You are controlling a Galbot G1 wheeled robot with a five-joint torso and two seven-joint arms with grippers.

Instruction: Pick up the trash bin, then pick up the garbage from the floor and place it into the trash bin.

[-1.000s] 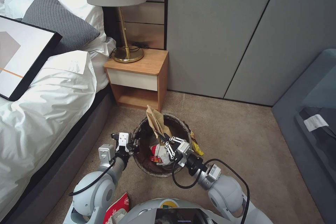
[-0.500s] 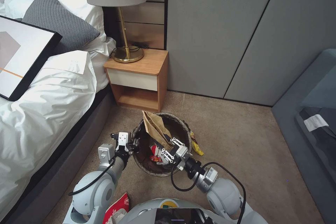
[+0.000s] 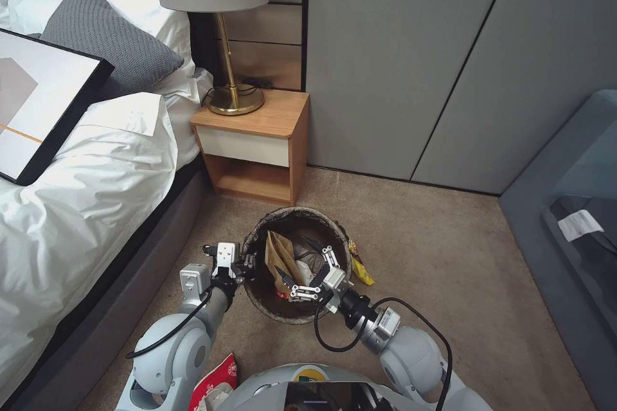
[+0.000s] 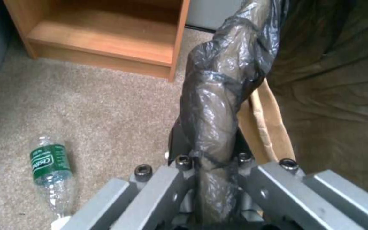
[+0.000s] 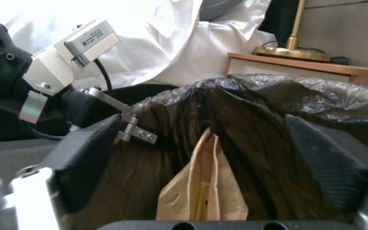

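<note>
Dark brown-black bag (image 3: 283,314), tan paper bag (image 3: 277,257), green-label bottle (image 4: 51,171), beige carpet (image 3: 437,250), yellow wrapper (image 3: 361,270)

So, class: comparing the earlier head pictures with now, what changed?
The right gripper let go of the brown paper bag, which dropped from above the rim into the trash bin; it is now open. The left gripper stayed clamped on the rim.

Crowded bin mouth, open carpet to the right

The brown paper bag (image 3: 280,258) and right gripper (image 3: 313,271), fingers spread, fill the trash bin (image 3: 297,213); the left gripper (image 3: 246,264) clamps its rim. The nightstand (image 3: 257,141) seems close behind; the floor (image 3: 450,257) lies littered.
</note>
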